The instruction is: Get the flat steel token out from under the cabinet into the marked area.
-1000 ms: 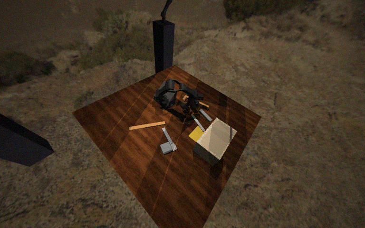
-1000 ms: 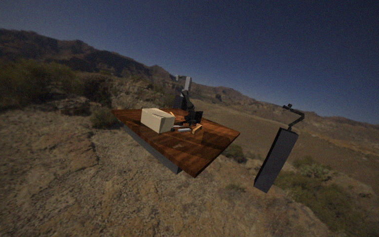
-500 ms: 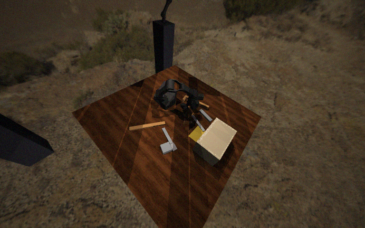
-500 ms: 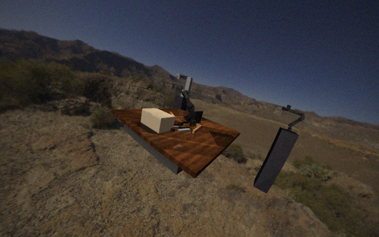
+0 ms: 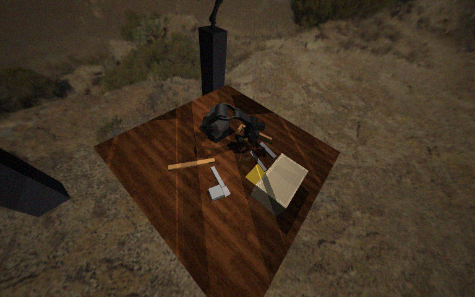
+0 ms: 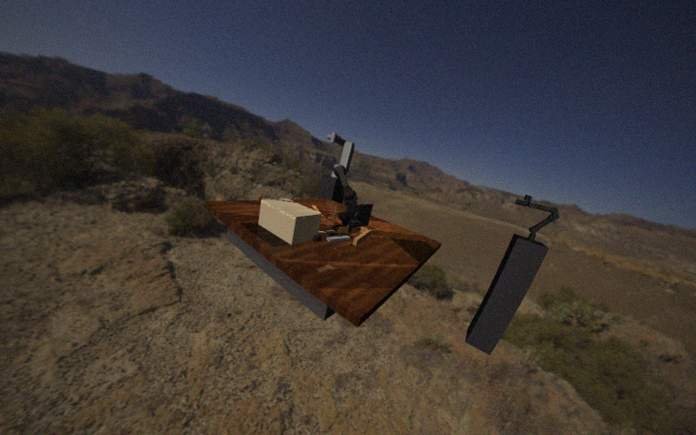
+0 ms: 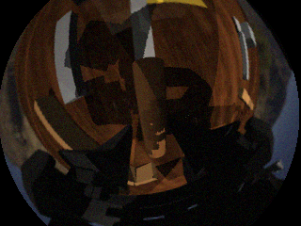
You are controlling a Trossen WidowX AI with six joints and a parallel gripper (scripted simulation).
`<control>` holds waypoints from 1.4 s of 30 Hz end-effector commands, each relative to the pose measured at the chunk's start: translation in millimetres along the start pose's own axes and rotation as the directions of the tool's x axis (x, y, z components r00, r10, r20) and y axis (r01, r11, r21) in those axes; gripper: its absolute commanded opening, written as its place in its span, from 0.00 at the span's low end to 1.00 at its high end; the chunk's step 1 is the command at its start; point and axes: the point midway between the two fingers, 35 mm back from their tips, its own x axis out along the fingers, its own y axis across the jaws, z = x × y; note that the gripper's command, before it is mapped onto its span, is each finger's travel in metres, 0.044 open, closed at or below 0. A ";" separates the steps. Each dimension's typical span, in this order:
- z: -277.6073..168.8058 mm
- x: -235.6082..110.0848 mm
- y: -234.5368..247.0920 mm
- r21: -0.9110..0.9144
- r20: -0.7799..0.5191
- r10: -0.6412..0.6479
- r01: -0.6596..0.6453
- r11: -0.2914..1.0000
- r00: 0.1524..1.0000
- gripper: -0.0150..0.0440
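The beige cabinet (image 5: 282, 180) (image 6: 287, 220) stands on the right part of the wooden table (image 5: 196, 239) (image 6: 352, 280). The yellow marked area (image 5: 255, 174) lies in front of it, partly in shadow. I see no steel token in any view. My gripper (image 5: 247, 141) (image 6: 352, 217) (image 7: 150, 123) is low over the table behind the marked area, and its fingers are open. A short wooden stick (image 5: 266, 136) (image 6: 361, 235) (image 7: 150, 120) lies under it, between the open fingers and partly hidden by them. A thin grey rod (image 5: 258, 160) points toward the marked area.
A flat grey bar (image 5: 268, 150) lies beside the rod. A long wooden slat (image 5: 191, 164) and a grey hoe-shaped tool (image 5: 219, 183) lie to the left of the marked area. Dark camera posts (image 5: 212, 59) (image 6: 506, 294) stand off the table.
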 end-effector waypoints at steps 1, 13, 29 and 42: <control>-4.8 3.6 -2.3 -0.009 -0.004 -0.006 0.006 1.000 1.000 0.71; -0.7 0.6 0.1 -0.001 0.001 0.000 0.000 1.000 1.000 0.45; 9.5 0.5 0.3 -0.005 -0.001 -0.002 0.002 1.000 1.000 0.25; 31.4 0.5 0.1 -0.009 -0.002 -0.005 0.005 1.000 1.000 0.25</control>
